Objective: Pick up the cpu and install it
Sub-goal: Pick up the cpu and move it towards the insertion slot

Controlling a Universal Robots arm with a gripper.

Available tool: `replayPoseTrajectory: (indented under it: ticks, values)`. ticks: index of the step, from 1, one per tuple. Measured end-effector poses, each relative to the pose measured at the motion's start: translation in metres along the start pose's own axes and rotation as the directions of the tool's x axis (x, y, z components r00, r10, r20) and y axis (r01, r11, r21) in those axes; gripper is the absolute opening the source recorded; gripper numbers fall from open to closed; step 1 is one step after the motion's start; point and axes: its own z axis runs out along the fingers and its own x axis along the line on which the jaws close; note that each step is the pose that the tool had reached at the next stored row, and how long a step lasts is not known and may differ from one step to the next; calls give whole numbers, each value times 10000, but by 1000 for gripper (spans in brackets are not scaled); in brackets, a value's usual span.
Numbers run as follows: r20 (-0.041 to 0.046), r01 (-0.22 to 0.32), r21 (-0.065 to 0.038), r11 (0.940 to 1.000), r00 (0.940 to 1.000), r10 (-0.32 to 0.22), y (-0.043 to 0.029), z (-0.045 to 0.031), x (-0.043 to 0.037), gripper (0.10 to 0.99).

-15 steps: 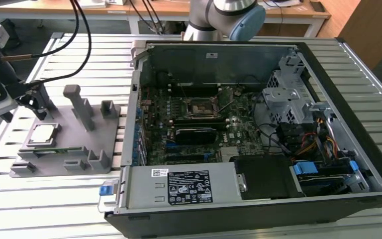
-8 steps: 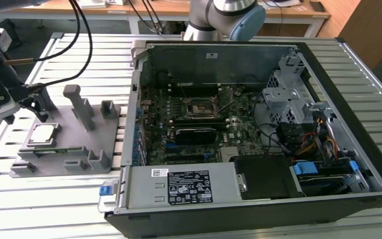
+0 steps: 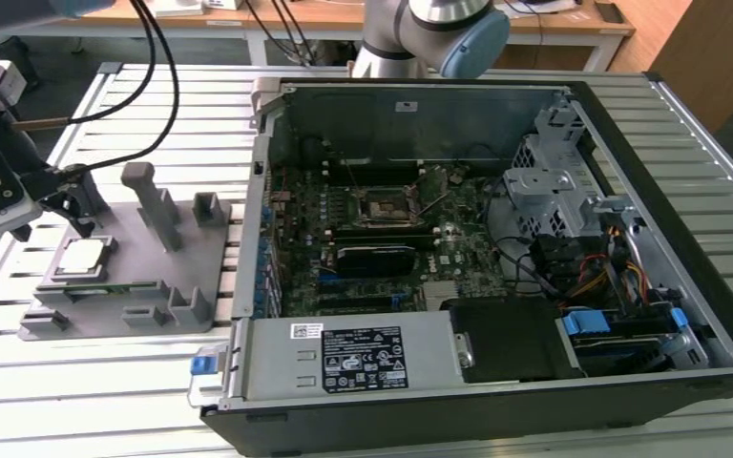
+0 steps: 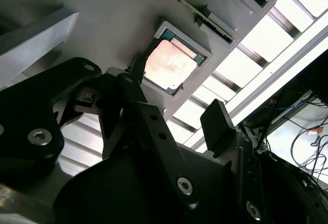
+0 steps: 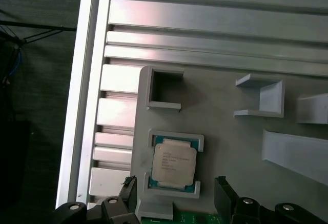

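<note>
One gripper [image 3: 76, 215] hangs over the grey holder [image 3: 150, 277] at the exterior view's left, on the slatted metal desk [image 3: 99, 382]. Its two black fingers [image 5: 224, 190] are spread apart with nothing between them. In both wrist views they stand to either side of the cpu [image 5: 174, 164], and no contact with it is visible.

The cpu lies flat in a square recessed pocket of the holder, metal top facing up. The pocket's raised corners surround its rim. A green memory stick [image 5: 197, 217] sits in a slot of the holder just beside the pocket.

The open computer case [image 3: 494, 401] lies on the desk just beside the holder, toward the exterior view's right. Its motherboard is exposed. The square socket frame [image 3: 384, 205] near the board's middle is well apart from the gripper.
</note>
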Motion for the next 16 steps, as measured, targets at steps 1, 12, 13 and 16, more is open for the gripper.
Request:
replayPoseTrajectory:
  ticks: [1, 12, 13, 16]
  values:
    - [0, 0, 0, 10000, 10000, 0, 0, 7, 0, 706]
    - [-2, 0, 1, 10000, 10000, 0, -6, 78, -2, 706]
    - [-1, 0, 0, 10000, 10000, 0, -6, 86, -2, 706]
    - [0, -1, 0, 10000, 10000, 1, -7, 110, -3, 706]
